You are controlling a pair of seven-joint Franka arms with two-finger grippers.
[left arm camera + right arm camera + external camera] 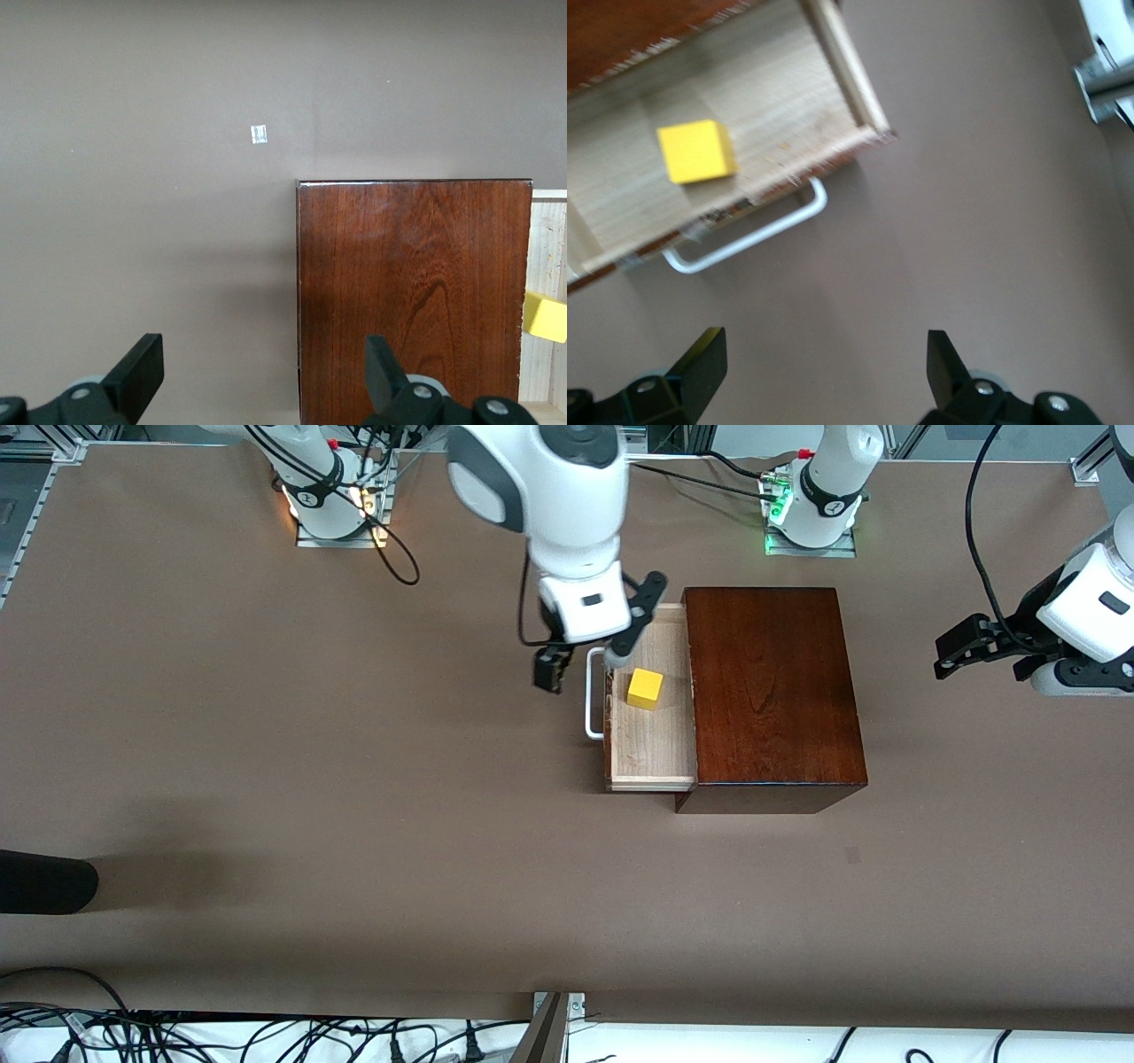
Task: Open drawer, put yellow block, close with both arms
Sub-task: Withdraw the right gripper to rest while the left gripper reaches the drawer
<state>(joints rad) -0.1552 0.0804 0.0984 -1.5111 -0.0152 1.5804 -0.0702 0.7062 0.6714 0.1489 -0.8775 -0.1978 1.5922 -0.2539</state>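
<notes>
Brown matting covers the whole counter [354, 779], and my two arms reach over it from their bases along its edge.

My right pincer [585, 664] hangs released, fingers spread wide and grasping nothing, over the drawer's [651, 735] white handle [592, 691] and front edge. In the right wrist view its two black fingertips [700, 359] stand well apart over bare matting, with the handle [744, 239] and the pale wooden tray [762, 115] just past them. Inside that tray lies the block [645, 688], a small yellow cube resting flat on the tray floor, toward the end of the drawer farther from the front camera and apart from its walls. Pulled out, the drawer juts from the dark mahogany box [771, 691] toward the right arm's end of the counter.

My left pincer [983, 651] waits, also released and empty, over bare counter at the left arm's end, well apart from the box. In the left wrist view its right fingertip overlaps the box top [412, 292], with a sliver of the tray and the block [547, 319] at the edge. A small pale mark [259, 134] sits on the matting near the box.
</notes>
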